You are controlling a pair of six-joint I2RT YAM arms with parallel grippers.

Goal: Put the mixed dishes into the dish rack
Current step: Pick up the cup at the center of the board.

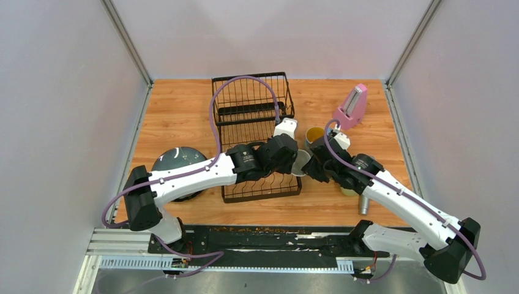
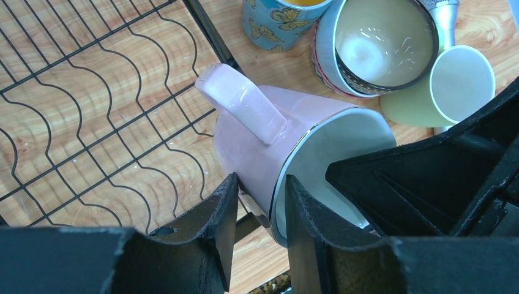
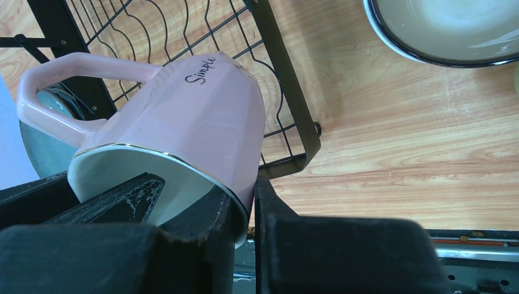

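Both arms reach inward, meeting at 4 o'clock of the dish rack. Left gripper and right gripper both clamp the pink mug.

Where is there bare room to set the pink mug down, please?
In the dish rack, the wavy tray slots beside the pink mug lie bare, and the tall basket looks empty. Right of the rack it is crowded: butterfly mug, bowl, pale-green mug.

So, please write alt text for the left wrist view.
A pink ceramic mug, tilted sideways, has its rim pinched by the left gripper, while a black finger of the right gripper reaches inside it. Left of it lies the wavy tray of the black wire dish rack on a wooden table.
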